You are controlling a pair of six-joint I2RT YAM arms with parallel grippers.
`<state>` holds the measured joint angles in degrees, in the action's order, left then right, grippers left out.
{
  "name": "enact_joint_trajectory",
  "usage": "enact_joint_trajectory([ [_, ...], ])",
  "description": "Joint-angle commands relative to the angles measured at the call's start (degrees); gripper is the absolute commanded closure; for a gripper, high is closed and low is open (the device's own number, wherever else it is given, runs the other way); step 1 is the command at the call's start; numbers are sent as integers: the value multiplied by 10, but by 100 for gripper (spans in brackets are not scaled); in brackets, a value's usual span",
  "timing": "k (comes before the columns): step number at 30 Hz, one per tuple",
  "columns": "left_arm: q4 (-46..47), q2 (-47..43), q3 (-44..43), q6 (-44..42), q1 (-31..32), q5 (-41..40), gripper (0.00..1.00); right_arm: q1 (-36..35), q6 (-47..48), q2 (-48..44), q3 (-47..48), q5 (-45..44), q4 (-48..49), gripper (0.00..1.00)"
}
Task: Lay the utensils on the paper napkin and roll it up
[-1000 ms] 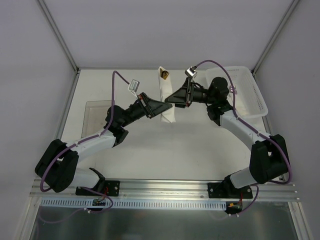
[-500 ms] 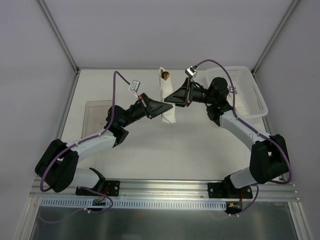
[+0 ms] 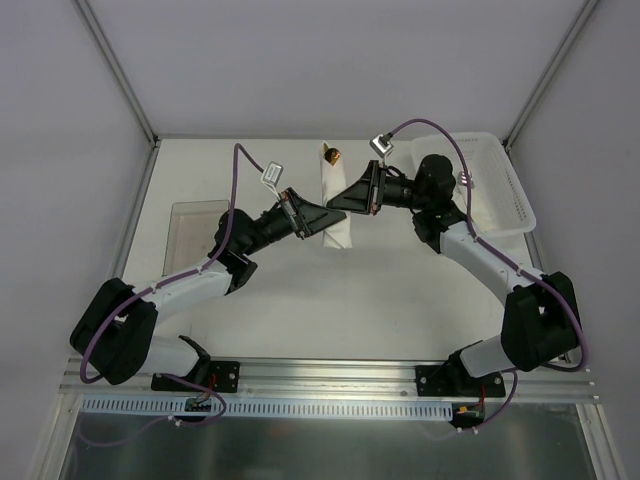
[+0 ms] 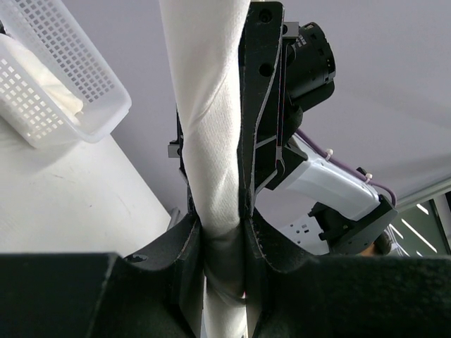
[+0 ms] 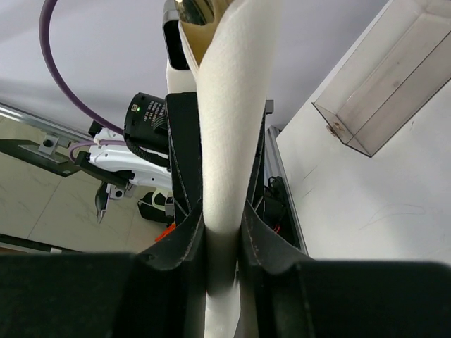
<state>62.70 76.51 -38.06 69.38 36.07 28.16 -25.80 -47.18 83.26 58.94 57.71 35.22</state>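
Gripped the rolled napkin (image 3: 328, 182) at upper centre of the overhead view, with left hand (image 3: 324, 222) and right hand (image 3: 343, 197) each closed tight on the paper, likely to keep the wrap snug around the utensils (image 3: 329, 154). Caught their copper-gold tip at the roll's far end overhead and from the right wrist; saw only squeezed paper and a white basket (image 4: 91, 98) from the left.
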Motion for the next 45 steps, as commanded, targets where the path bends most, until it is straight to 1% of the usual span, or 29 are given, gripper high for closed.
enact_joint_trajectory([
  [1,59,-28,-18,-25,10,1,99,-13,13,-7,19,25,-23,100],
  [2,47,-37,-18,-37,10,1,96,-11,12,-6,21,27,-23,100],
  [3,18,-43,-18,-45,11,2,87,-10,11,-6,23,31,-23,100],
  [6,-42,-77,-18,-87,9,-4,73,-4,11,-9,26,36,-22,100],
  [7,-85,-86,-18,-98,9,-9,63,-1,10,-11,28,39,-21,100],
  [9,-126,-115,-17,-130,9,-18,57,0,11,-14,31,43,-19,100],
  [10,-163,-125,-13,-139,9,-24,52,3,10,-16,33,44,-19,100],
  [12,-184,-147,-8,-155,3,-30,49,5,9,-18,36,48,-17,100],
  [15,-214,-167,0,-160,-8,-29,45,9,9,-19,36,50,-18,100],
  [20,-240,-194,15,-162,-32,-17,44,16,16,-19,32,60,-18,100],
  [25,-250,-204,18,-164,-57,5,49,19,24,-22,24,74,-20,100],
  [27,-253,-204,13,-167,-61,10,49,20,29,-21,21,79,-23,100],
  [30,-286,-201,-4,-186,-64,17,49,30,43,-21,19,103,-43,100],
  [33,-359,-179,-46,-226,-64,50,48,57,178,-32,48,114,-214,100],
  [34,-377,-170,-70,-235,-64,59,47,72,320,-35,64,108,-383,100],
  [35,-407,-163,-80,-250,-64,69,47,80,396,-36,107,100,-474,100],
  [36,-418,-148,-89,-256,-63,83,47,85,461,-35,128,90,-550,100],
  [37,-426,-142,-102,-261,-64,87,47,101,523,-26,148,76,-674,100],
  [38,-443,-132,-108,-270,-64,90,44,111,612,-21,178,70,-725,100],
  [39,-454,-126,-114,-276,-63,94,41,122,656,-13,194,62,-772,100],
  [40,-466,-120,-131,-284,-64,98,38,145,706,-4,211,44,-873,100],
  [41,-477,-116,-138,-298,-64,98,36,160,753,17,228,34,-916,100],
  [42,-497,-108,-144,-304,-64,97,29,174,823,26,255,23,-949,100],
  [43,-504,-103,-153,-315,-63,97,25,208,857,36,270,3,-1011,100],
  [44,-511,-102,-157,-319,-64,99,15,225,886,57,285,-8,-1038,100],
  [45,-519,-95,-162,-324,-64,100,9,243,946,72,318,-22,-1061,100],
])
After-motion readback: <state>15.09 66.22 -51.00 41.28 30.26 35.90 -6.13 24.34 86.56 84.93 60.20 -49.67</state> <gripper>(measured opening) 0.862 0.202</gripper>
